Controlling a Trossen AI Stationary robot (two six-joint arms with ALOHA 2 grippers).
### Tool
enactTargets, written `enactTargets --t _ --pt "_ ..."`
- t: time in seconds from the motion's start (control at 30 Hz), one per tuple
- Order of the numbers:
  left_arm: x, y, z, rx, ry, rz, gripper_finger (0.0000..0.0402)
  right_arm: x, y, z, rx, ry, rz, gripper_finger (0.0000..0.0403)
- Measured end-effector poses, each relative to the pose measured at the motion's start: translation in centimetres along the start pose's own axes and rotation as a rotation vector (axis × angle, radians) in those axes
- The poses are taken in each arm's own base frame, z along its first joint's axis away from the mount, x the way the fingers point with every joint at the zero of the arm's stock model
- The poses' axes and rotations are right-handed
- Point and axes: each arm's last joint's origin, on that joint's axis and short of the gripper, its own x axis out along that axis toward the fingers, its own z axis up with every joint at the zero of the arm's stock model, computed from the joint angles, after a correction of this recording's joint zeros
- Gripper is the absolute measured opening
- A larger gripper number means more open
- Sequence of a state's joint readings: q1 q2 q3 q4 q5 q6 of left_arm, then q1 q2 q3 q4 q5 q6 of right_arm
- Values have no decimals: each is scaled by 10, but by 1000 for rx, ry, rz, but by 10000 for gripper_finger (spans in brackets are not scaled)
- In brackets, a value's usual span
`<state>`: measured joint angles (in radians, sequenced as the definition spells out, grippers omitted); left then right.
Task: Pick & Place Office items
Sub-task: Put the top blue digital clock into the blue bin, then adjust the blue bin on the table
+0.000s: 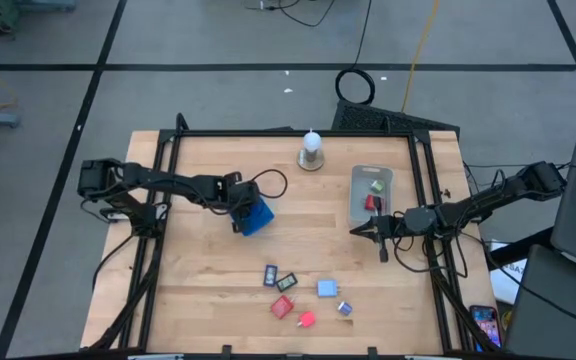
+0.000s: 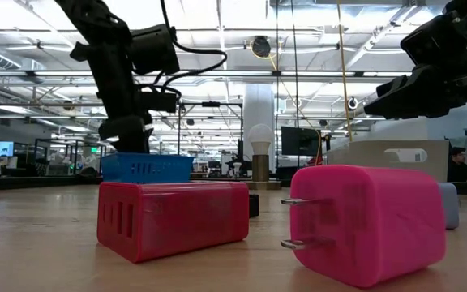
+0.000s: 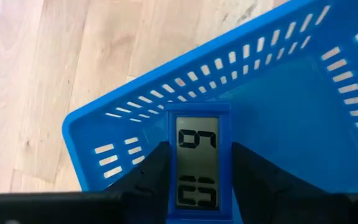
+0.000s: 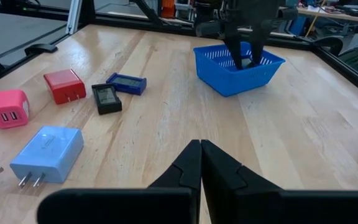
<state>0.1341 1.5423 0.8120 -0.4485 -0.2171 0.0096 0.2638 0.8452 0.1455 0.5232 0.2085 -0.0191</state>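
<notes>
Bright, even overhead strip lights; soft shadows on the pale wooden tabletop (image 1: pixel 218 270); the low view's background perhaps slightly blurred.

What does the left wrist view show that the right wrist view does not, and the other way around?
Only the left wrist view shows what the left gripper holds: a small blue clock with a digit display, clamped between its fingers above the blue basket.

Only the right wrist view shows the loose items on the table: a pink charger, a red charger, a light blue charger, a dark grey clock and a second blue clock. The right gripper is shut and holds nothing.

Both show the blue basket and the wooden table.
</notes>
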Motion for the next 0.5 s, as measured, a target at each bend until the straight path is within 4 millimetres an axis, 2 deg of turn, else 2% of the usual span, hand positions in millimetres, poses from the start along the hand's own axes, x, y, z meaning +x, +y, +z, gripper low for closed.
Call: enactTargets --t 0.07,0.2,0.3,0.4,0.5 --pt "1 1 0 -3 3 1 151 0 0 0 5 0 0 0" --pt "1 2 0 -3 -2 3 220 0 0 0 7 0 0 0" --pt "-1 2 1 -4 -10 3 255 0 0 0 7 0 0 0" --pt "-8 3 1 -6 -22 0 273 0 0 0 8 0 0 0" --pt "-26 3 6 -10 -80 -11 271 0 0 0 8 0 0 0"
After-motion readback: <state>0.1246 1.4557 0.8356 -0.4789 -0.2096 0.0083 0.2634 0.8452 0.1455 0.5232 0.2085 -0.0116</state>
